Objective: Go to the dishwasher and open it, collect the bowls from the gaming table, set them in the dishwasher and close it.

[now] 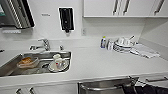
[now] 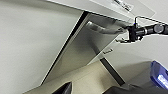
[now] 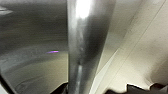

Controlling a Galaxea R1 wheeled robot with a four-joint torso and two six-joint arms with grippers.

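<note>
A: Where is the right gripper?

B: At the dishwasher's handle, at one end of the bar. The left wrist view shows the black gripper meeting that end; whether the fingers have closed round it I cannot tell. In the right wrist view the handle runs as a fat shiny tube from top to bottom of the picture.

A: And the left gripper?

B: I can't make out how its fingers stand.

A: How does the dishwasher lie?

B: The dishwasher sits under the white counter, right of the sink. Its door is plain brushed stainless steel with one bar handle lying level along the top edge, parallel to the counter's front. In the left wrist view the door stands shut, in line with the white cabinet fronts, with a dark gap along one side.

A: What else is there?

B: One tap behind the sink; dishes in the basin, too blurred to count; one black dispenser on the wall; a stack of plates and a bottle toward the counter's right.
</note>
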